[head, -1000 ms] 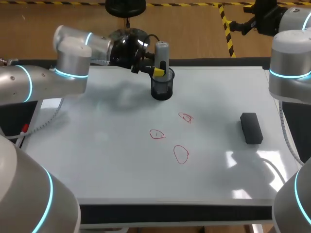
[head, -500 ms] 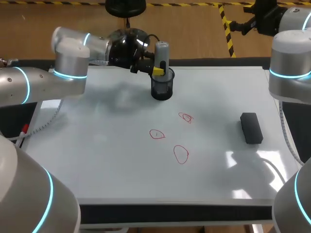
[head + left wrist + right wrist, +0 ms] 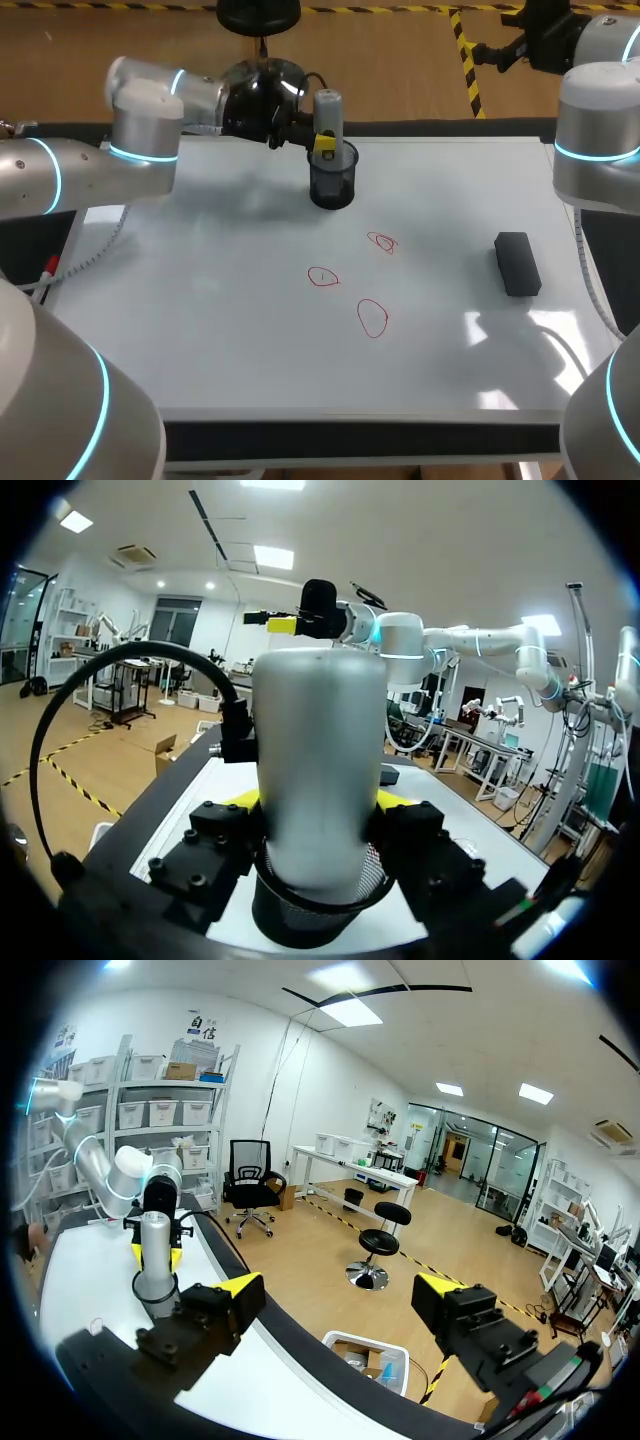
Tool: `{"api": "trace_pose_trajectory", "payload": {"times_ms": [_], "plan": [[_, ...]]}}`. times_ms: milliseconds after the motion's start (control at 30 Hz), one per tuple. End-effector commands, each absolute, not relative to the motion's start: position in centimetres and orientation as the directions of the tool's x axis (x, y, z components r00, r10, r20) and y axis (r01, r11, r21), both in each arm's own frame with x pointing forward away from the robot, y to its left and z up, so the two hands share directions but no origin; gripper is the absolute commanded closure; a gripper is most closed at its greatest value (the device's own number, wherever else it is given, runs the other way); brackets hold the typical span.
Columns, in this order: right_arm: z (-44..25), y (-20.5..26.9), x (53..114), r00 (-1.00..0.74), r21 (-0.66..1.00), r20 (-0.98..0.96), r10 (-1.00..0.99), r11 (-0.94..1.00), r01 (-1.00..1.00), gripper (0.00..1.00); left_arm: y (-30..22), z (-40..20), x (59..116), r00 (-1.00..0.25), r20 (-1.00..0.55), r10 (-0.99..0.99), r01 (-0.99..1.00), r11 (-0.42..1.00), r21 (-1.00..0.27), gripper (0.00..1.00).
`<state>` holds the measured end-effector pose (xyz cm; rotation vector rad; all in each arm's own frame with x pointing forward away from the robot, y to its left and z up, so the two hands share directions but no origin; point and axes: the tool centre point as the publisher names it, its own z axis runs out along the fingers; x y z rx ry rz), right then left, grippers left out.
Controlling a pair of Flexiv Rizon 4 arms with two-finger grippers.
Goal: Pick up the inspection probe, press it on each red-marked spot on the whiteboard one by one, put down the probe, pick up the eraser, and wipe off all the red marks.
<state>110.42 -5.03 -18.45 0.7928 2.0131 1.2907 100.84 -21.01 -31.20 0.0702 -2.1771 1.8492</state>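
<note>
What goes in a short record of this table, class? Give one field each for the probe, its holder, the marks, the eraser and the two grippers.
inspection probe: grey cylinder, upright, lower end inside the mesh cup
mesh cup: black, at the whiteboard's far side
whiteboard: white, covers the table
red marks: three, unwiped, near the middle
eraser: black, lying flat at the robot's right of the marks
left gripper: shut on the probe
right gripper: open, empty, away from the eraser
</note>
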Motion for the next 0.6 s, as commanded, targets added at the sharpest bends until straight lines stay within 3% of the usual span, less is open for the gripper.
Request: {"api": "trace_pose_trajectory", "payload": {"times_ms": [33, 600], "plan": [[-18.4, -5.0, 110.4, -0.633, 0.925, -0.174, 0.754, 0.345, 0.157, 0.0, -21.0, -31.2, 100.9, -0.959, 0.24, 0.152, -0.213, 0.176, -0.961, 1.0], [-18.4, -5.0, 110.4, -0.633, 0.925, -0.174, 0.754, 0.345, 0.157, 0.0, -20.6, -30.3, 99.7, -0.982, 0.142, 0.127, -0.112, 0.217, -0.97, 1.0]]}}
